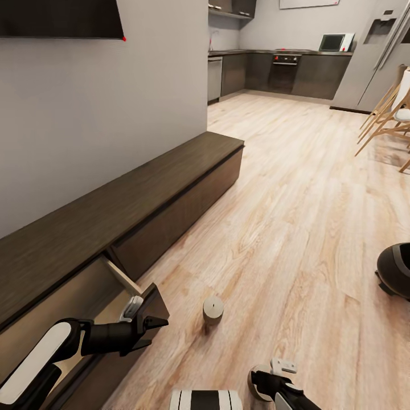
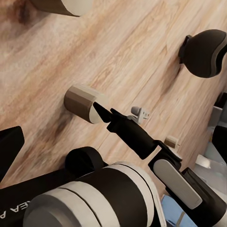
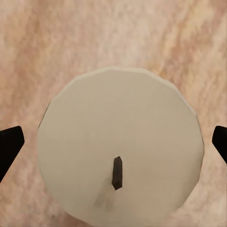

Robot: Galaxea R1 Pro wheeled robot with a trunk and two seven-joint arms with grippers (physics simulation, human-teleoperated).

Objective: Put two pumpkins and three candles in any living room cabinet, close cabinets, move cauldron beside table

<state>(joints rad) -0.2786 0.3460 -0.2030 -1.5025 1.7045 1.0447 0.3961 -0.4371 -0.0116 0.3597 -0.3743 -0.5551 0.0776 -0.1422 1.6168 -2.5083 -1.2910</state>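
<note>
In the head view the long dark cabinet [image 1: 142, 188] runs along the grey wall, with one drawer [image 1: 122, 285] pulled out at its near end so that the pale wood inside shows. The left gripper [image 1: 149, 326] hangs just beside that drawer's front corner, over the wooden floor [image 1: 285, 216]; its jaws are wide open with nothing between them. A candle [image 1: 213, 309] stands upright on the floor just beyond those jaws, near them but not touching. The left wrist view shows part of the same candle [image 2: 61, 5] at the picture's edge, plus another candle close to the right gripper's dark fingertips and the black cauldron [image 2: 204, 52] farther off on the boards. In the head view the cauldron [image 1: 396, 270] sits well apart, at the right edge. The right gripper [image 1: 273, 378] is low in the head view, over a pale candle [image 1: 256, 382] on the floor. Its wrist view looks straight down on that candle [image 3: 120, 149], wick visible, with the two black fingertips [image 3: 9, 146] spread wide on either side of it, apart from its sides.
</note>
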